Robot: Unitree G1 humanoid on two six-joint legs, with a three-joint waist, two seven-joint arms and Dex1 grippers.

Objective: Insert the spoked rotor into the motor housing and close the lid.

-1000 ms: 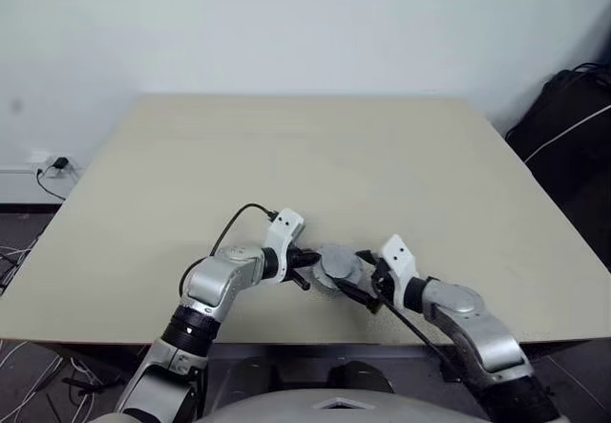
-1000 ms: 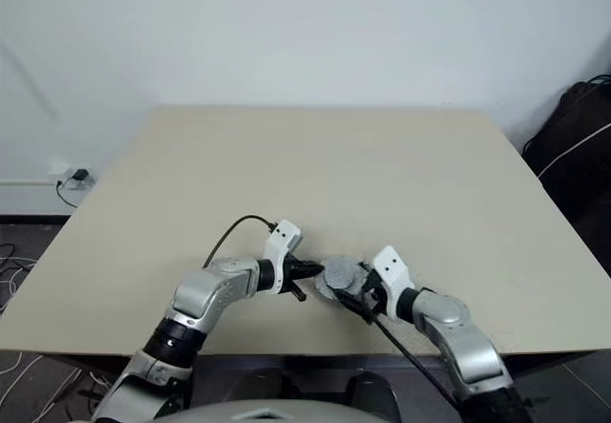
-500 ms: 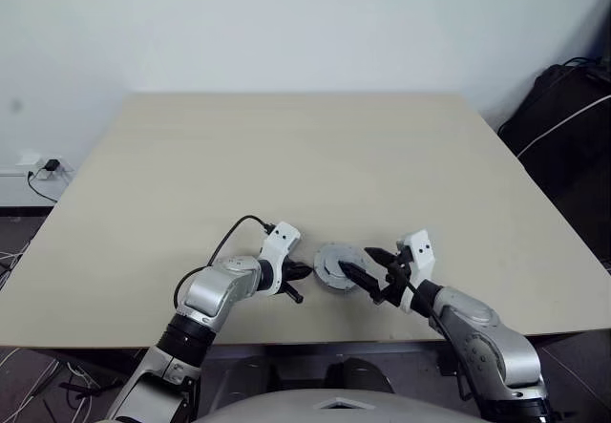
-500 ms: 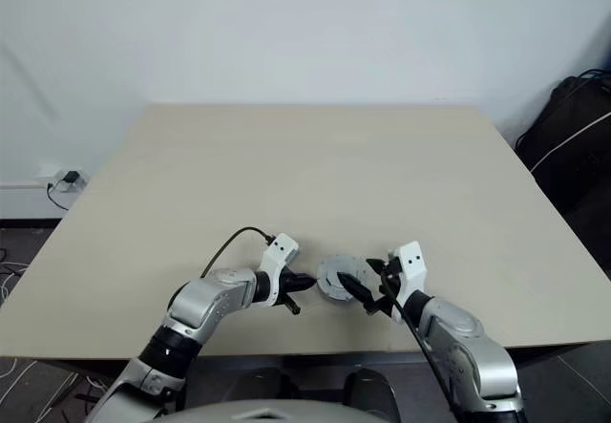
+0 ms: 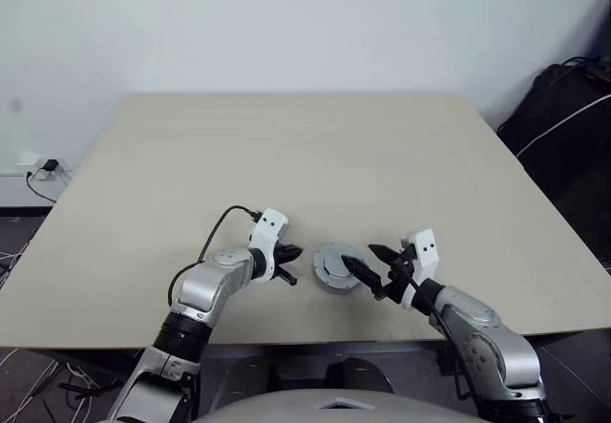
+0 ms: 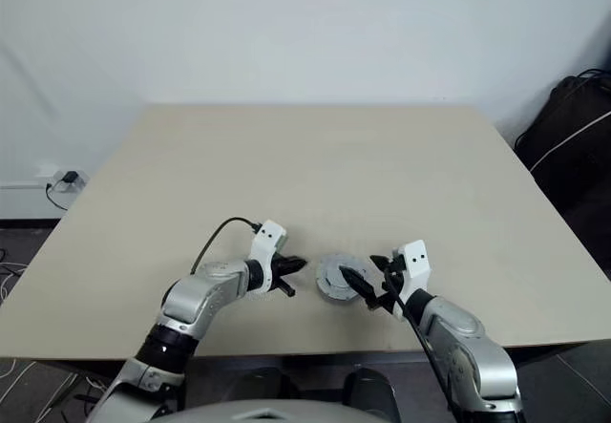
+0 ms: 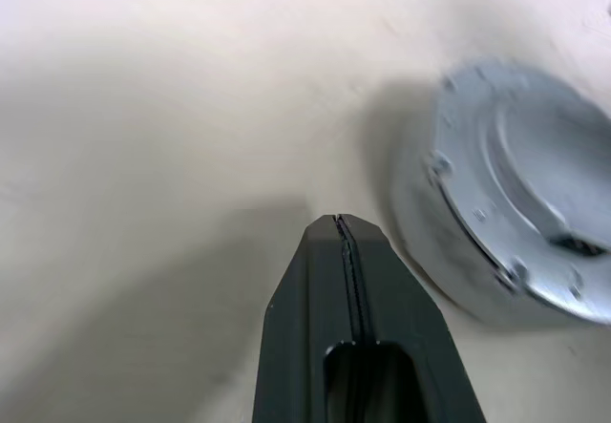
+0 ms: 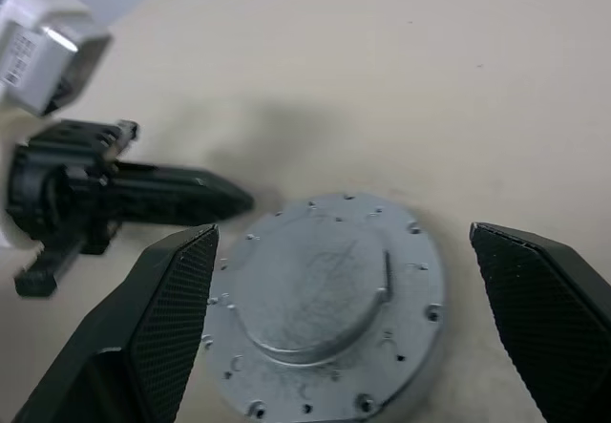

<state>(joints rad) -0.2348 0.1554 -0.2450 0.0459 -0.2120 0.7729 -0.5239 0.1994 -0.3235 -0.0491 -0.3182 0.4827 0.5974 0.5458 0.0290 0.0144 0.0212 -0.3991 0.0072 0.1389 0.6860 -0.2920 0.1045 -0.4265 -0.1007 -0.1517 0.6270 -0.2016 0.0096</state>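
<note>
lid (image 8: 329,294) seated smooth face up, raised centre showing, on the housing (image 7: 449,261), the 2 forming 1 squat grey stack on the table (image 5: 315,156) near its front edge. rotor not visible, presumably enclosed beneath the lid. right gripper (image 6: 365,281) with jaws spread wide and grasping nothing; in the right wrist view its 2 fingers (image 8: 167,318) stand either side of the stack, which lies straight ahead of the jaws and centred in their gap, without visible contact. left gripper (image 5: 286,259) clenched on nothing, its tip pointing at the stack from the opposite side, just beside the housing wall but apart from it. stack round, so no long axis constrains the approach. the right gripper is the nearer of the 2 and the only 1 placed to enclose the stack; judged from this, assembly appears complete or nearly so, and any further move, such as pressing the lid home, would fall to the right arm, with the left tip as a possible stop against sliding.
</note>
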